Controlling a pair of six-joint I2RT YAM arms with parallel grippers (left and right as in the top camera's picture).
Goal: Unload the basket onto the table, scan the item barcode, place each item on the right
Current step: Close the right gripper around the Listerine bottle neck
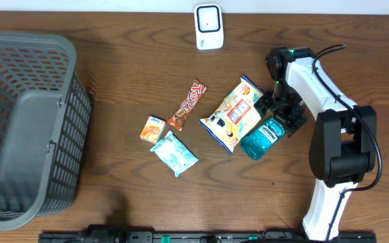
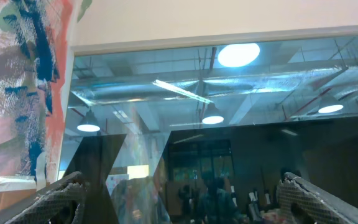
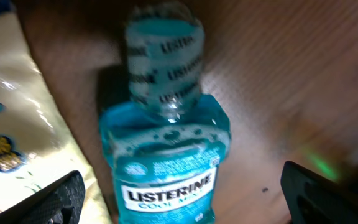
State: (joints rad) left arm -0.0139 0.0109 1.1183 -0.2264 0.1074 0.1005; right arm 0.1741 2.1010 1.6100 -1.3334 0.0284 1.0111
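Open-plan lab or office: exposed ceiling ducts, pendant lamps, a glass wall.

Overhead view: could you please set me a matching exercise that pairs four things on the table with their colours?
Things:
1. basket
2. scanner
3. mouthwash
4. candy bar

Colours:
A. teal
B. red-orange
C. grey
D. white

Pairs: 1-C, 2-D, 3-A, 4-B
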